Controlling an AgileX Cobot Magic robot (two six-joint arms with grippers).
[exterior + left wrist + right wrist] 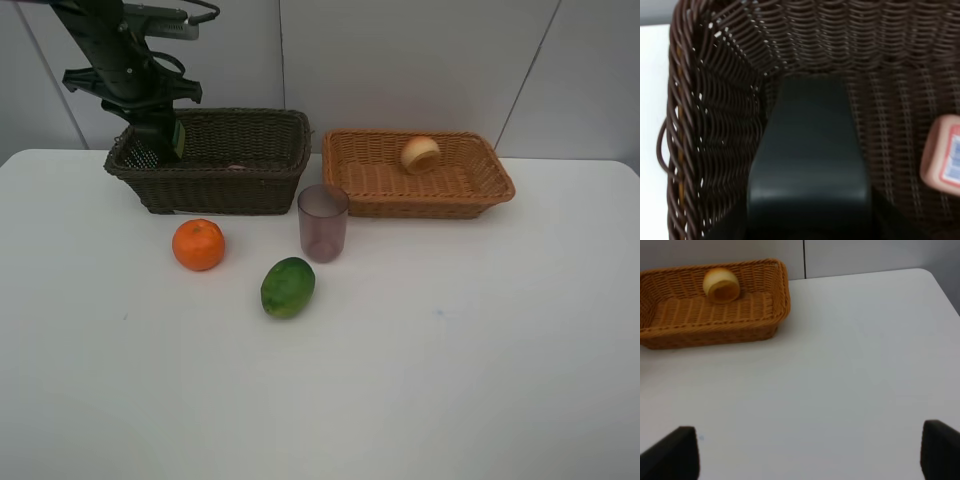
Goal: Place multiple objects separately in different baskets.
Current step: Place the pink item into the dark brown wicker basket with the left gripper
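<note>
left hand [160,150] low in the dark basket [250,185], gripping a dark green bottle [807,165] that hides its fingers; pink bottle [944,157] cut off beside it. right hand [807,452] spread wide over the bench [850,365], only fingertips showing.

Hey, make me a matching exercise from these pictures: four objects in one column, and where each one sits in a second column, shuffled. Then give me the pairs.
Objects:
1. tangerine
2. mauve cup
3. small tan cup
4. pink bottle

Places:
A. inside the dark brown basket
B. on the table, in front of the gap between the two baskets
C. inside the tan basket
D. on the table, in front of the dark brown basket

Pairs: 1-D, 2-B, 3-C, 4-A
</note>
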